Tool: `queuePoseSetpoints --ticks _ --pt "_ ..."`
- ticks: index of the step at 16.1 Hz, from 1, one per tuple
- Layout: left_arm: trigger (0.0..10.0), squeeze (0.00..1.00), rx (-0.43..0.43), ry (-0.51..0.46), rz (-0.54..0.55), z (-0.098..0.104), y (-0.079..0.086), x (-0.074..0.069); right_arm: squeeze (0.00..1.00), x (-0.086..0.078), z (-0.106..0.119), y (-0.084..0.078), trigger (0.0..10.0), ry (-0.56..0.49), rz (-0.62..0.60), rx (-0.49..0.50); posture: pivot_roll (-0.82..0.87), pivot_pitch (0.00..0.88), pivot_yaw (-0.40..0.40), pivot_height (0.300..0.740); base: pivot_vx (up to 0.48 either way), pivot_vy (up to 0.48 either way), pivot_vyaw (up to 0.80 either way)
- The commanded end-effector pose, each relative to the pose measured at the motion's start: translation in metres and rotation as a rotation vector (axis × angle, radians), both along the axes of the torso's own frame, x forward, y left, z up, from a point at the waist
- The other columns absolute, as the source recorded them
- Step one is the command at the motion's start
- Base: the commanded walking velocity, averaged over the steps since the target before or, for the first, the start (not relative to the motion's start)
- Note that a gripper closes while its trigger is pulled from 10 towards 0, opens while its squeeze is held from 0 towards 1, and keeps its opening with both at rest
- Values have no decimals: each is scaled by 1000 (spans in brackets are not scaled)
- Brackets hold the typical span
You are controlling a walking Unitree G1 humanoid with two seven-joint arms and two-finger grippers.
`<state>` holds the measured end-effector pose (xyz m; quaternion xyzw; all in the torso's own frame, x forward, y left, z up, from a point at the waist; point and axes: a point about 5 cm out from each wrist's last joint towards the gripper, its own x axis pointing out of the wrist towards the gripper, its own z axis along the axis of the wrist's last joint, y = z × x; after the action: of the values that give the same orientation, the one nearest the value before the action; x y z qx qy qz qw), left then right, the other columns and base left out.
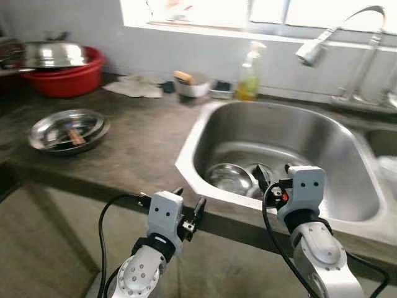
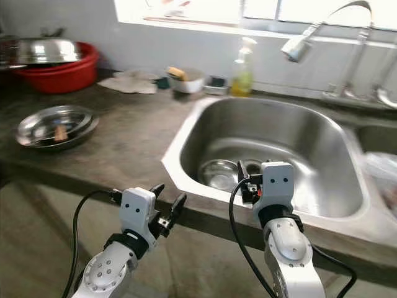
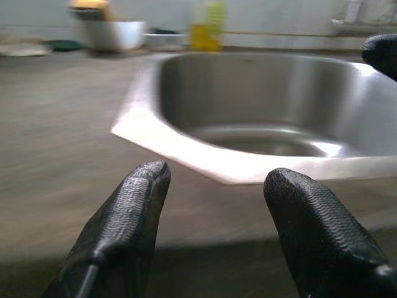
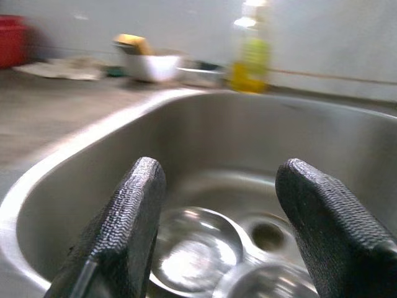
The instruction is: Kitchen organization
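A steel sink (image 1: 200,127) is set into the dark counter (image 1: 142,143). On its bottom lies a small steel bowl (image 1: 228,177), with a second round steel item (image 4: 263,282) beside the drain. My right gripper (image 1: 273,177) hangs open over the sink's near rim, just above that bowl (image 4: 195,251), holding nothing. My left gripper (image 1: 189,200) is open too. It sits lower, at the counter's front edge left of the sink, pointing toward the sink corner (image 3: 186,155). A shallow steel dish (image 1: 68,130) with a utensil in it rests on the counter at the left.
At the back left stands a red basin (image 1: 65,79) with a steel lid on top. Along the back wall lie a cloth (image 1: 133,87), a white bowl with a sponge (image 1: 191,85) and a yellow soap bottle (image 1: 249,76). The faucet (image 1: 313,51) reaches over the sink.
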<state>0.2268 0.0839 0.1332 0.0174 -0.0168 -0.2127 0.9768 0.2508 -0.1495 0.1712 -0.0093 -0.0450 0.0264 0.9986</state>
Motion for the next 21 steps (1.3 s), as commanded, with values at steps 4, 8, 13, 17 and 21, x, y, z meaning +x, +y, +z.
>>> queuePoseSetpoints --ticks 4,8,13,17,21 --pt "10000 0 20 0 9 -3 3 -1 0 2 7 6 10000 -32 20 0 63 0 -49 740 0 112 800" --pt "10000 0 17 7 10 -4 3 -2 0 2 5 10 10000 -28 34 12 68 0 -50 740 0 0 800" --pt "10000 0 19 15 4 -4 2 -3 0 2 5 15 10000 -24 50 28 68 1 -48 740 0 266 800" --pt "10000 0 24 17 8 -5 3 -3 0 2 4 16 10000 -18 55 34 67 5 -47 740 0 427 800" --pt "10000 0 35 8 11 -4 3 -2 0 4 4 17 10000 -13 62 37 68 7 -48 740 0 0 600"
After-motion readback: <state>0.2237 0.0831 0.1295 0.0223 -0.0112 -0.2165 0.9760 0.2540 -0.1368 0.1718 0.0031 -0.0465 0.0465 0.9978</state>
